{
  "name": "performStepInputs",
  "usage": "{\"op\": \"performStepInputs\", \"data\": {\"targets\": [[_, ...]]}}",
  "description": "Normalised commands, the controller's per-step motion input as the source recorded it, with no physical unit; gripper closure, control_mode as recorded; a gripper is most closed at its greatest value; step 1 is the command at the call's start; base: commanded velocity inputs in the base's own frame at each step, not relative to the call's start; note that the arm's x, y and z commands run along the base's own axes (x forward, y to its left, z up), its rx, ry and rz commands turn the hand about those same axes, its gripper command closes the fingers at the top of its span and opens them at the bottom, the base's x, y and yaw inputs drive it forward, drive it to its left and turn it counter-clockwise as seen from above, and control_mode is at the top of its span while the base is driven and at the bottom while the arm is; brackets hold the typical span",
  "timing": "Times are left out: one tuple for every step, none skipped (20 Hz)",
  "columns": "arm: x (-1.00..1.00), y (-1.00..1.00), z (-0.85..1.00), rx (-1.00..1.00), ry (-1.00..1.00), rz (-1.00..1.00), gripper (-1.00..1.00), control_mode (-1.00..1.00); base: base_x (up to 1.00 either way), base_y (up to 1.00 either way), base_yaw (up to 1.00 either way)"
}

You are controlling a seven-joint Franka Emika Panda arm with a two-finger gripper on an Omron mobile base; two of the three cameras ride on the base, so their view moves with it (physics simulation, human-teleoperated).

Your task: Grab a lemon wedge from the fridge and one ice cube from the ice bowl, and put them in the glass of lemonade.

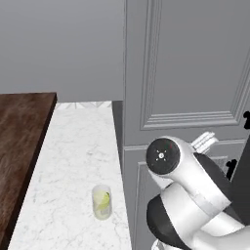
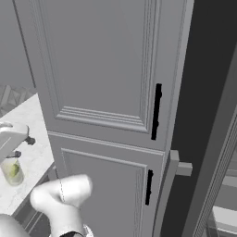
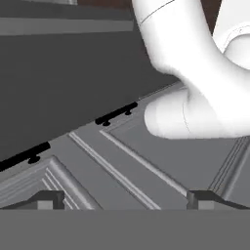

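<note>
The small clear glass of lemonade [image 1: 101, 201] holds yellow-green contents; the gripper [image 3: 125, 200] gapes apart.

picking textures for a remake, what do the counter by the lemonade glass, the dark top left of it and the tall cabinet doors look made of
Counter: white marble or marble-look stone, grey veining, smooth.
Dark top: dark brown wood, streaky grain, matte.
Cabinet doors: light grey painted panels, likely wood, with moulded frames; black handles look like metal.
Glass of lemonade: clear, glass-like tumbler.

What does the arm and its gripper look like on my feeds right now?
The arm is glossy white with rounded, tubular segments and dark joints; one round dark joint cap bears a small white mark and red dots. The gripper has two small, blocky dark grey finger tips. No cables visible.
</note>
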Motion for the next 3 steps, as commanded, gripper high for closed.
{"op": "performStepInputs", "data": {"targets": [[-0.25, 0.00, 0.29, 0.40, -0.37, -0.57, -1.00, -1.00, 0.00, 0.00, 0.00], [-0.42, 0.00, 0.29, 0.46, -0.34, -0.48, -1.00, -1.00, 0.00, 0.00, 0.00], [-0.56, -0.13, 0.33, 0.53, -0.36, -0.35, -1.00, -1.00, 0.00, 0.00, 0.00]]}}
